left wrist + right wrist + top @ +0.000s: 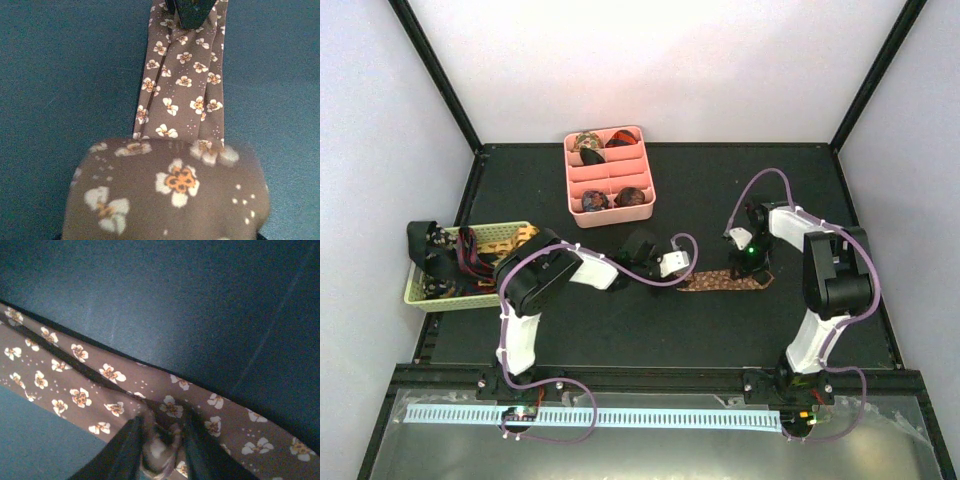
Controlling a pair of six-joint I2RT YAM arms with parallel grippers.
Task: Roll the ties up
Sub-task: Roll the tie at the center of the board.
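A brown tie [720, 282] with white and orange flowers lies on the black table between my two grippers. My left gripper [685, 272] is at its left end. In the left wrist view a thick roll of the tie [170, 195] covers the jaws, and the flat strip [182, 85] runs away to the right gripper's dark fingers [192, 12]. My right gripper [752, 268] is shut on the strip, pinching a bunch of fabric [162, 440] against the table. The rest of the tie [75, 385] lies flat to the left and to the lower right in the right wrist view.
A pink divided tray [570, 175] at the back holds rolled ties [588, 142]. A pale woven basket [510, 232] at the left edge holds several loose ties [470, 250]. White enclosure walls with black posts surround the table.
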